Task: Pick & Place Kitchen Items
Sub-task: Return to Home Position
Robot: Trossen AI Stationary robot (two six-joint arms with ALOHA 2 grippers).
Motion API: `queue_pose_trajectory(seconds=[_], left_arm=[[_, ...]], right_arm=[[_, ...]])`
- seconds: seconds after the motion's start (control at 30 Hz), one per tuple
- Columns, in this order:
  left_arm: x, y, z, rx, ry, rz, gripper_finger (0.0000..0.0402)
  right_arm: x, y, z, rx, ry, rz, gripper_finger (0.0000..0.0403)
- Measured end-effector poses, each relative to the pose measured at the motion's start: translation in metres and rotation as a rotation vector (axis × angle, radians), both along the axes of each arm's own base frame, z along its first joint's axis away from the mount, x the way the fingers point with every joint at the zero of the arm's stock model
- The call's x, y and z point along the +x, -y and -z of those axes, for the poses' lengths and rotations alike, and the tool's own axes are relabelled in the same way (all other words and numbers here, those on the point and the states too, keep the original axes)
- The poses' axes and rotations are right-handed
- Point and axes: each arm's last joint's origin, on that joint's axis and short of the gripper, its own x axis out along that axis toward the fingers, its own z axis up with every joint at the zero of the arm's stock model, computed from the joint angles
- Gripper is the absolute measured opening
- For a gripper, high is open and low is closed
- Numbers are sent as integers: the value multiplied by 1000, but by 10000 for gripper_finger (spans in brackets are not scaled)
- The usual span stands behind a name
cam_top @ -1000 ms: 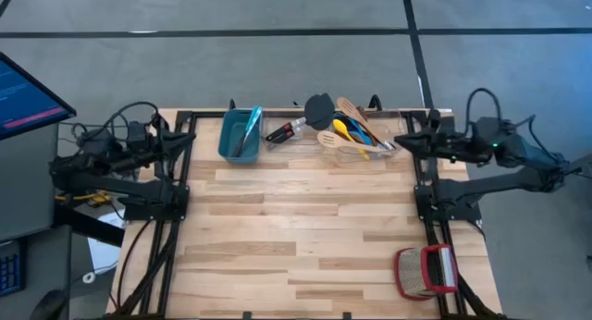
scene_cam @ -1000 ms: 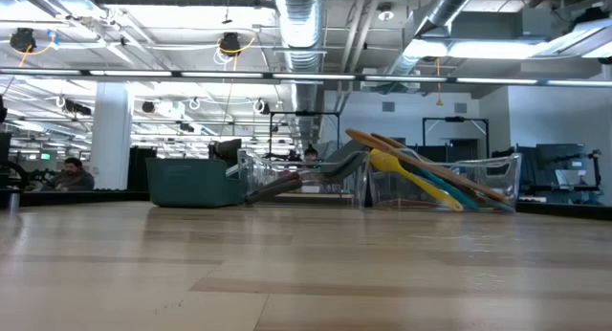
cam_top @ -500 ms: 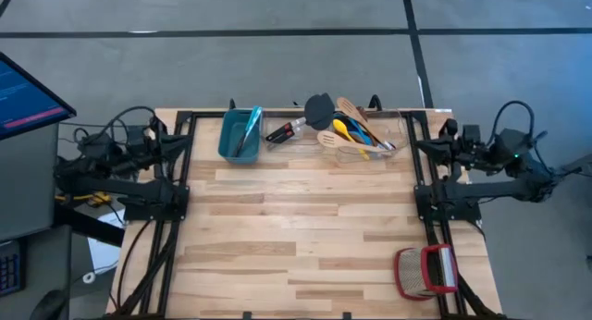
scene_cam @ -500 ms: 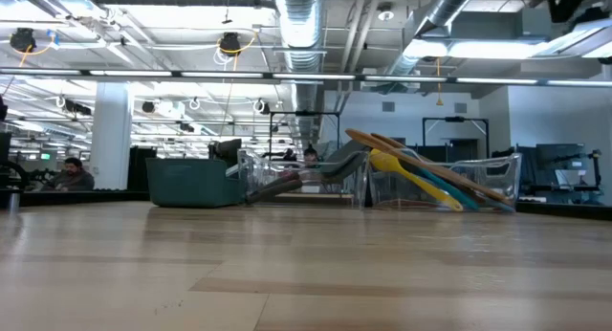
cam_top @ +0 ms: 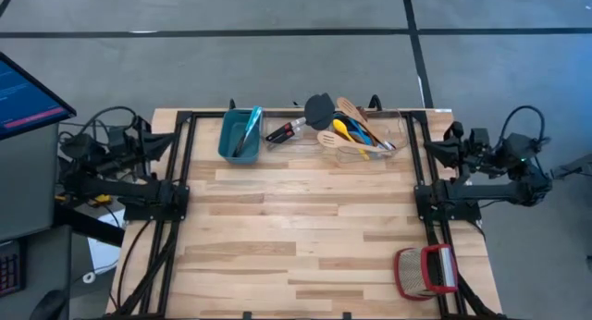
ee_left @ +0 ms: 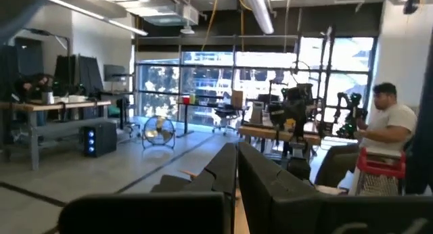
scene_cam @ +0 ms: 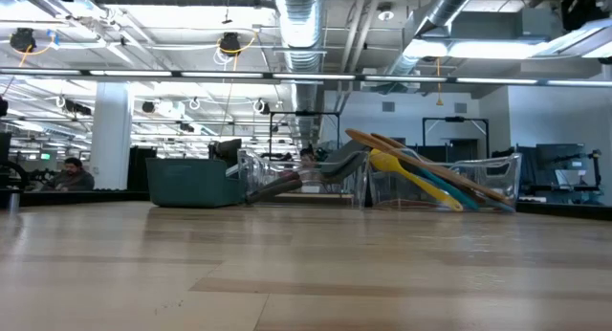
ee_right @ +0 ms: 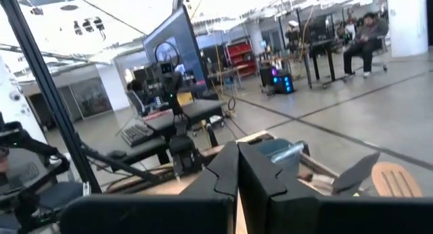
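The kitchen items [cam_top: 350, 128] lie heaped in a clear holder [scene_cam: 449, 183] at the table's far edge: wooden spoons, a yellow and a blue spoon, and a black spatula [cam_top: 319, 107]. One dark, red-marked utensil [cam_top: 285, 131] lies beside them. Another handle rests inside the teal bin [cam_top: 240, 133]. My left gripper [cam_top: 151, 141] is shut and empty, folded back over the table's left edge. My right gripper [cam_top: 435, 149] is shut and empty, folded back at the right edge. Both point about level, as the left wrist view [ee_left: 237, 173] and the right wrist view [ee_right: 237, 170] show.
A red-and-tan woven basket [cam_top: 426, 272] stands at the near right corner. Black frame rails [cam_top: 180, 200] run along both sides of the wooden table [cam_top: 296, 237]. A monitor [cam_top: 28, 93] stands off the left side. A person [ee_left: 389, 126] stands in the room beyond.
My right gripper has drawn back toward the table's right edge and sunk as its arm folded. My left gripper has drawn back toward the left edge and sunk a little. Both have stayed shut. The utensils, bin and basket have not moved.
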Motion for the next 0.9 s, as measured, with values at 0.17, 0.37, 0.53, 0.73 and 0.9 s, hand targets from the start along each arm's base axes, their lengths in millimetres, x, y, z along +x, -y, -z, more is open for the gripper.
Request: queue_pose_trajectory(seconds=[0.17, 0.37, 0.53, 0.73, 0.9], left_arm=[[1, 0, 3, -3, -23, 0, 2], [21, 3, 25, -15, -79, 21, 2], [50, 6, 60, -16, -129, 22, 2], [80, 9, 108, -21, -114, 24, 2], [94, 11, 147, -36, -101, 70, 2]], right_arm=[[-1, 0, 1, 18, -6, -2, 0], [16, 0, 17, 35, -31, -7, 0], [46, -1, 50, 33, -42, -27, 0], [78, -2, 101, 32, -51, -35, 0], [93, -2, 147, 39, -79, -36, 0]])
